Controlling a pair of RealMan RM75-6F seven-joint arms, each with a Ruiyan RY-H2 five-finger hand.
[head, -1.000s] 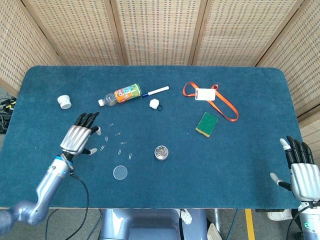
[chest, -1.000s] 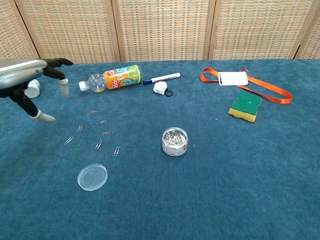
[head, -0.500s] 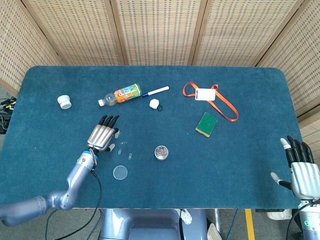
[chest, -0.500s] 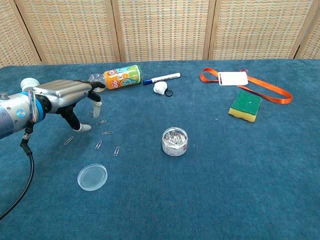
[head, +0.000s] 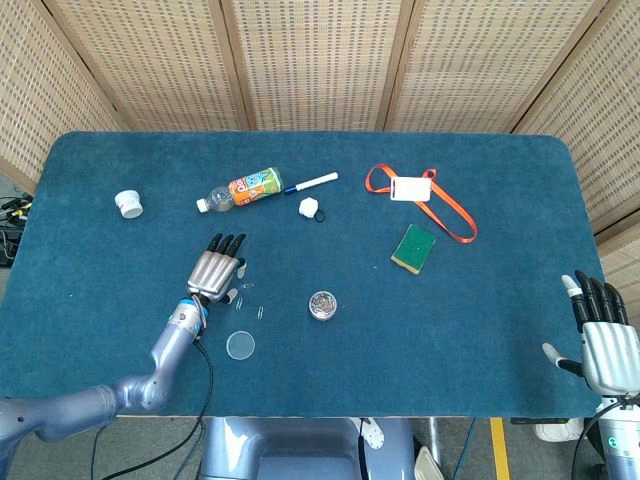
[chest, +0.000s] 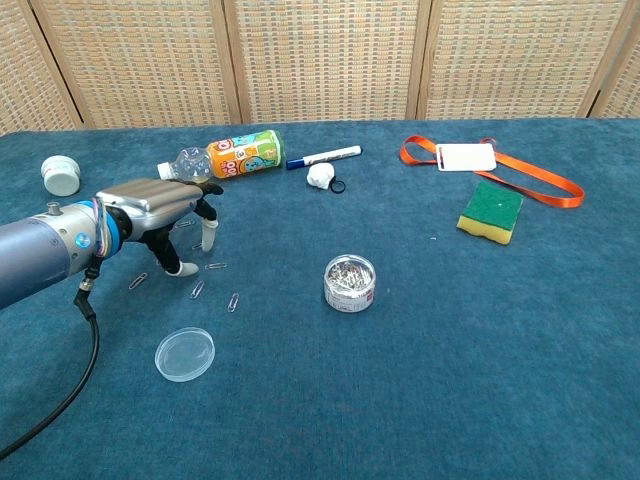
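Observation:
My left hand (head: 216, 272) (chest: 160, 205) hovers low over a scatter of paper clips (chest: 197, 290) on the blue table (head: 480, 300). Its fingers (chest: 209, 238) point down and stand apart, with nothing seen between them. A small clear jar of clips (head: 322, 305) (chest: 350, 283) stands to the right of the hand. The jar's clear round lid (head: 239, 345) (chest: 184, 354) lies nearer the front edge. My right hand (head: 603, 340) shows only in the head view, at the front right corner, fingers straight and holding nothing.
At the back lie an orange-labelled bottle (chest: 225, 157), a marker (chest: 323, 157), a white lump (chest: 320, 175) with a black ring (chest: 339, 186), and a white cap (chest: 61, 176). An orange lanyard with a badge (chest: 466, 157) and a green-yellow sponge (chest: 491, 211) lie right.
My left hand has swung rightward and forward from the table's left side to above the paper clips, and lowered. The right hand has stayed put.

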